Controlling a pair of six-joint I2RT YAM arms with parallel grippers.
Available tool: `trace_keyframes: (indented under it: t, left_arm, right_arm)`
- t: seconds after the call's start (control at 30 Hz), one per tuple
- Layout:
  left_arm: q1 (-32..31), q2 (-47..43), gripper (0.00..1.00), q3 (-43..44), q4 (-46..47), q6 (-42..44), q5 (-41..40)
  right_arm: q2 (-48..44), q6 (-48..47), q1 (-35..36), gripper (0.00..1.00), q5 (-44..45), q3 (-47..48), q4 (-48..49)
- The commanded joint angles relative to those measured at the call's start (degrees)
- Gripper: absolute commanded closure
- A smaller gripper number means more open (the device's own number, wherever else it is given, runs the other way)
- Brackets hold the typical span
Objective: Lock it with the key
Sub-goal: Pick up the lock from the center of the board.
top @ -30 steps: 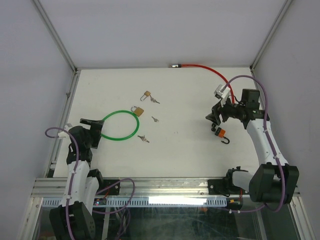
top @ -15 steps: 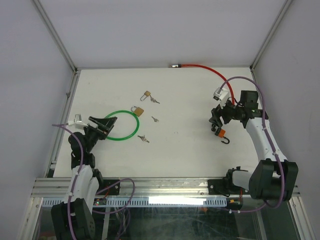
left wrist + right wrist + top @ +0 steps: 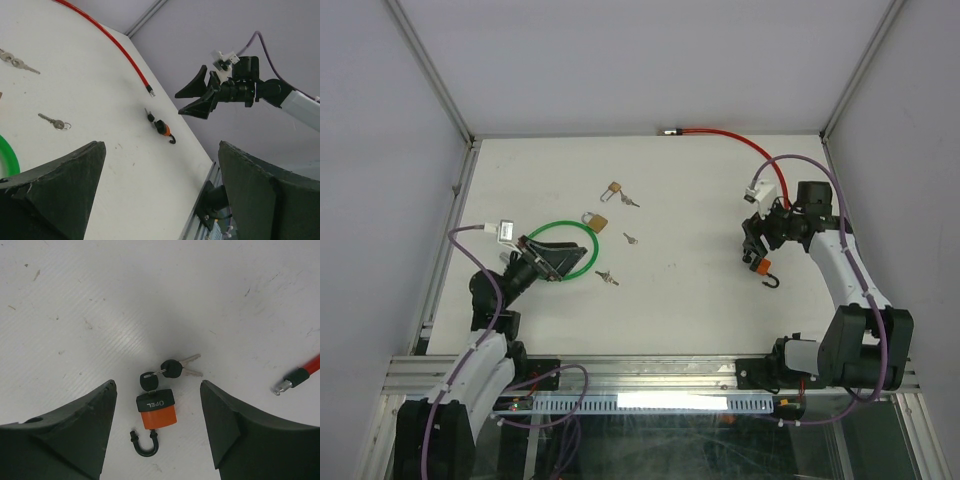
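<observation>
- Right wrist view looks straight down on an orange padlock (image 3: pixel 156 412) lying on the white tabletop (image 3: pixel 75 300), its black shackle (image 3: pixel 145 446) open.
- 3 black-headed keys (image 3: pixel 167 370) lie at the padlock's black cap. 1 head touches the cap, but whether that key sits in the keyhole cannot be told.
- The right gripper (image 3: pixel 752 247) hovers over the padlock, jaws spread and holding nothing.
- A red cable (image 3: pixel 305 370) ends near the keys, apart from them.
- The left gripper (image 3: pixel 161 145) is spread wide and empty, above a green cable loop (image 3: pixel 565 224) on the tabletop's left side.
- 2 brass padlocks (image 3: pixel 613 189) (image 3: pixel 596 220) lie just beyond the loop.
</observation>
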Motion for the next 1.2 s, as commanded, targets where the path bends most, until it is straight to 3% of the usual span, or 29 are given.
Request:
trace_keyframes:
  t: [0.0, 0.37, 1.17]
  left_arm:
    - [-0.3, 4.0, 0.01, -2.9, 17.6, -2.4, 0.1]
    - [-0.4, 14.6, 0.01, -2.8, 24.0, -4.6, 2.0]
    - [-0.3, 9.6, 0.01, -2.5, 17.2, -1.7, 0.8]
  right_arm:
    - [0.5, -0.9, -0.4, 0.29, 1.2, 0.1, 0.4]
    - [2.4, -1.9, -0.3, 0.30, 2.1, 0.2, -0.3]
    - [7.4, -0.2, -0.3, 0.28, 9.1, 0.8, 0.7]
